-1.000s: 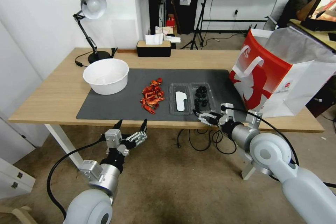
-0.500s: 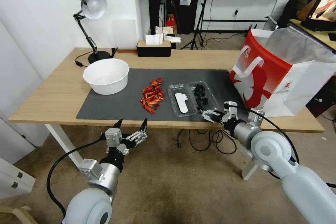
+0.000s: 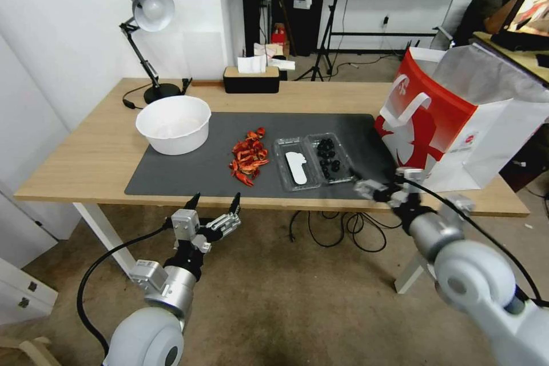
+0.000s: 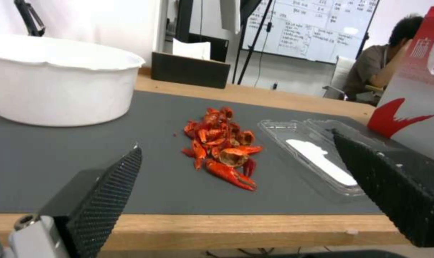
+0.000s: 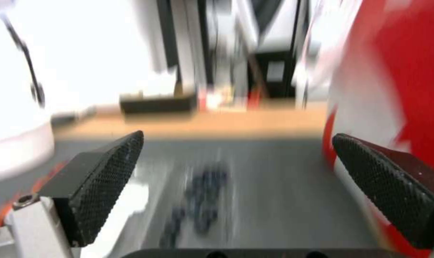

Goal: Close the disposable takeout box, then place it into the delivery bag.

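Head view: disposable takeout box (image 3: 311,161) lying wide open on the grey mat (image 3: 189,168), two shallow clear halves side by side, white label on the one nearer the red crayfish shells (image 3: 248,156), small black round pieces in the other. Delivery bag (image 3: 457,120) standing upright just beyond the mat's right end, red face with white graphic toward the box, white strap handle drooping over it, silvery lining at the open mouth. Right gripper (image 3: 372,189) rising well above the table near its front edge between box and bag, touching neither. Left gripper (image 3: 214,206) parked below the table front, fingers spread.

Left wrist view: labelled half of the box (image 4: 317,161) thin and glassy, flat on the mat beside the shells (image 4: 222,148); both pads wide apart, nothing between them; white bowl (image 4: 54,93) well off.

Right wrist view: heavily smeared; dark pieces (image 5: 202,200) probably the box contents; red bag wall (image 5: 394,89) close by one pad; pads apart, empty.

Likely very light, flimsy and slick, apt to skid or buckle. Best taken at the outer rim of the labelled half, folded over the hinge, then lifted shut by the long edges
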Tool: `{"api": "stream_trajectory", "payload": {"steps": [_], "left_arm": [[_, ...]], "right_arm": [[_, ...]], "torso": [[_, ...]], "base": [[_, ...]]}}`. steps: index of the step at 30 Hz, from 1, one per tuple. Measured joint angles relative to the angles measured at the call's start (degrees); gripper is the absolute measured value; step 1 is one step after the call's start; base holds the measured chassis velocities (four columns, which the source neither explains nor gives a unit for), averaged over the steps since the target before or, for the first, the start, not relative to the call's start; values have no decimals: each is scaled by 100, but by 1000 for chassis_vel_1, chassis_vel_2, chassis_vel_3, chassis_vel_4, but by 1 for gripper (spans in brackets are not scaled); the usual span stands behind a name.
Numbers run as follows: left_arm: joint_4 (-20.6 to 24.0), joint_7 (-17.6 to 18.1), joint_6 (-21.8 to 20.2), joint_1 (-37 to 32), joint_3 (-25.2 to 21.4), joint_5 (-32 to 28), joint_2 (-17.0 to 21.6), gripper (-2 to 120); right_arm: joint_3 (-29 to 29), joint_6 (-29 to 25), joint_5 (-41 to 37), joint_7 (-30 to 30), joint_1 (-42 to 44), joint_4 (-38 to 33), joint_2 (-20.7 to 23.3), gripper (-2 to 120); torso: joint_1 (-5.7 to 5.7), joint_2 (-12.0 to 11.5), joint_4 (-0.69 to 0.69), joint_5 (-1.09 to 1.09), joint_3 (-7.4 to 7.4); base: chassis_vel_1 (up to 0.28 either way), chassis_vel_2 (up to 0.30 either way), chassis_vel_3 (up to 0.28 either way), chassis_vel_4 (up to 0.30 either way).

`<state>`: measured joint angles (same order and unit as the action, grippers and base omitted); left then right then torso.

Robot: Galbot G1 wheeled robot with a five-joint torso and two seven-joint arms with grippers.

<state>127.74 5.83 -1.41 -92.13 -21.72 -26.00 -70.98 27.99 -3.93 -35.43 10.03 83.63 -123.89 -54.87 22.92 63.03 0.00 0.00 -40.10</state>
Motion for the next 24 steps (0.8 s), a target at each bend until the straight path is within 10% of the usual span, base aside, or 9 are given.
{"api": "stream_trajectory", "payload": {"steps": [12,24], "left_arm": [[-487,-386,565,-27,-99,815,11,100],[-997,-470,1067,-125,-191,1634,-47,100]], "right_arm": [[484,-2453,715,-840,1400,1024,-1207,100],[333,-2350,489,-1139,1497,1585,-1271,100]], "torso": [[0,0,-1,0,0],[0,0,0,0,0]], "base": [[0,0,0,0],[0,0,0,0]]}}
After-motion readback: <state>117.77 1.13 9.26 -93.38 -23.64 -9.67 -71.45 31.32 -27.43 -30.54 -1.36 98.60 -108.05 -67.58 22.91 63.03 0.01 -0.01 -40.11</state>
